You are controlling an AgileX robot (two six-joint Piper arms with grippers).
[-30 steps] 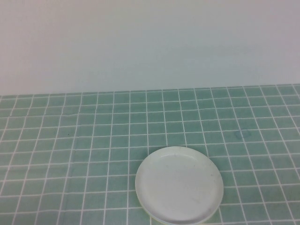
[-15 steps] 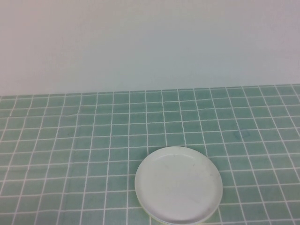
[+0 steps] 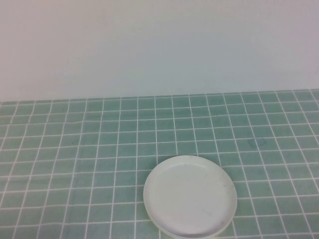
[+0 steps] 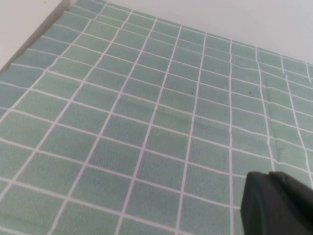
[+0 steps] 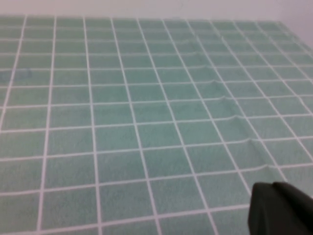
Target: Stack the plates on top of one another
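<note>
The white plate (image 3: 190, 195) tops a near stack, so stacking looks done; both grippers (image 4: 276, 203) (image 5: 281, 209) hang over bare cloth (image 3: 75, 149), fingers I cannot tell.

A plain pale wall (image 3: 159, 47) rises behind the counter (image 3: 75, 149). The counter wears a green cloth gridded with white lines. Soft, even light falls everywhere.

Only small parts of the robot show. In the left wrist view, the left pincer (image 4: 278, 203) appears as a matte black, blocky piece with rounded corners and a faint seam running down it. In the right wrist view, the right pincer (image 5: 279, 208) is a similar dark, smooth-edged block. No cables, screws or markings are visible.
</note>
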